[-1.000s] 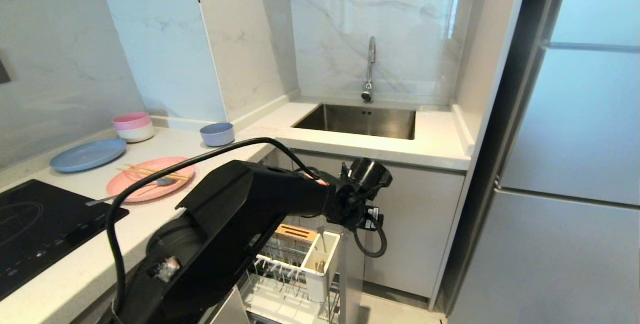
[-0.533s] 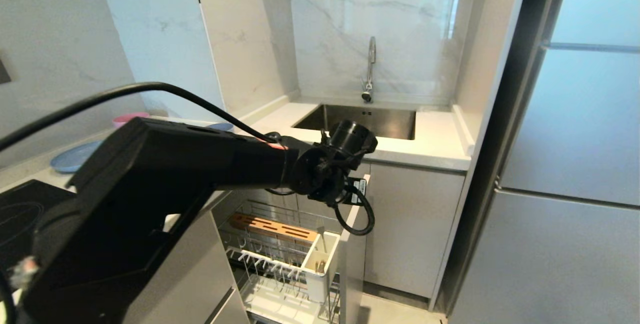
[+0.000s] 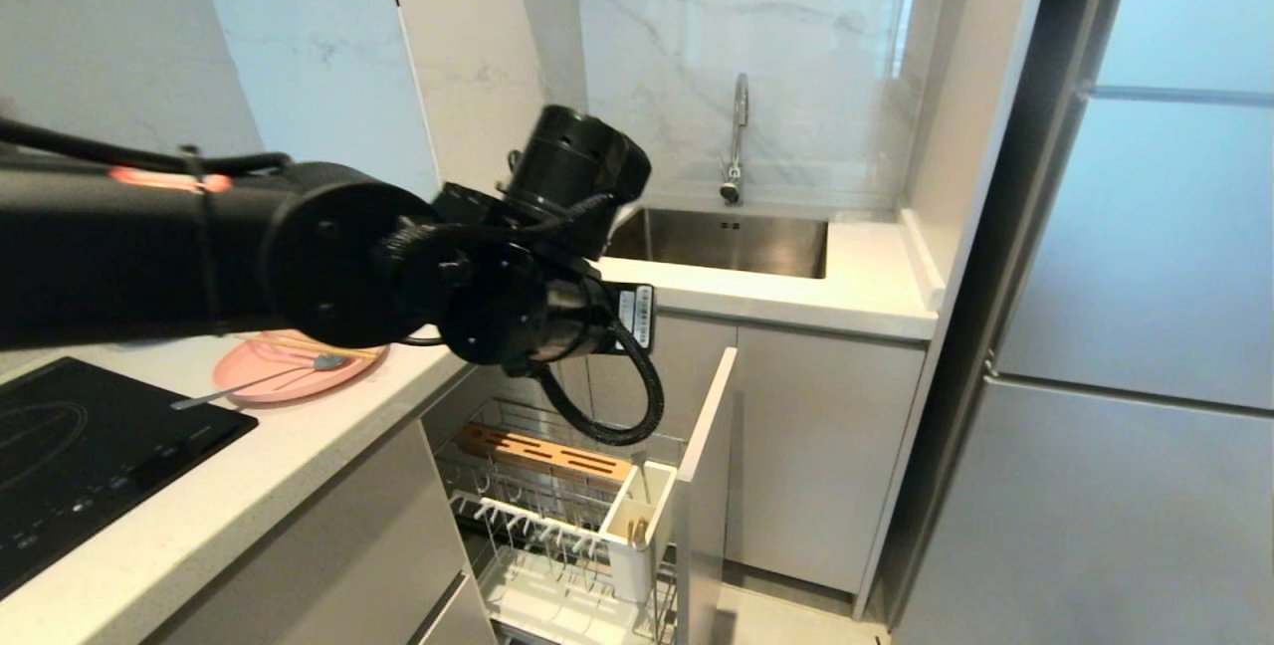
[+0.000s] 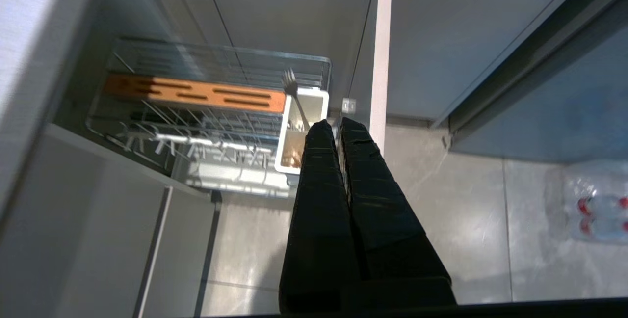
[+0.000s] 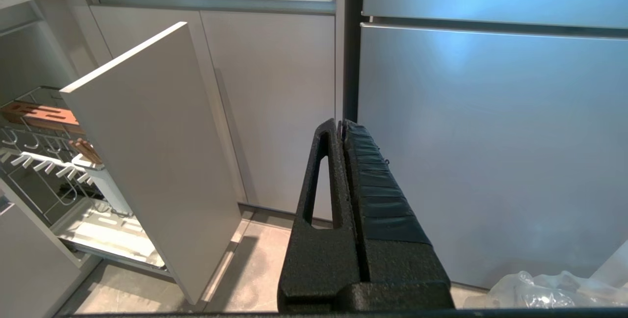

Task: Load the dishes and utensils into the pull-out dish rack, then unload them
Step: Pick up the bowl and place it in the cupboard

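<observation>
In the head view, the left arm is stretching across the left half of the frame above the worktop (image 3: 299,446), its wrist sitting near centre; its jaws are hidden here. Under the arm, at lower left, the salmon-pink plate (image 3: 299,376) is lying flat on the worktop, with the pale chopsticks (image 3: 318,346) and a metal fork (image 3: 249,384) resting on it, the fork's handle sticking out past the rim. At lower centre the pull-out dish rack (image 3: 557,506) is standing open: chrome wire, a brown slotted wooden strip (image 3: 547,454), white prongs and a white utensil cup (image 3: 637,526).

Only the left wrist view is showing the left gripper (image 4: 338,124), its black jaws pressed together and holding nothing, hanging above the rack. It is also revealing a second fork (image 4: 292,87) standing tines-up in the utensil cup.

Only the right wrist view is showing the right gripper (image 5: 342,124), jaws pressed together, empty, hanging low beside the rack's pale cabinet front (image 5: 157,161) and facing a steel fridge door (image 5: 490,151).
</observation>
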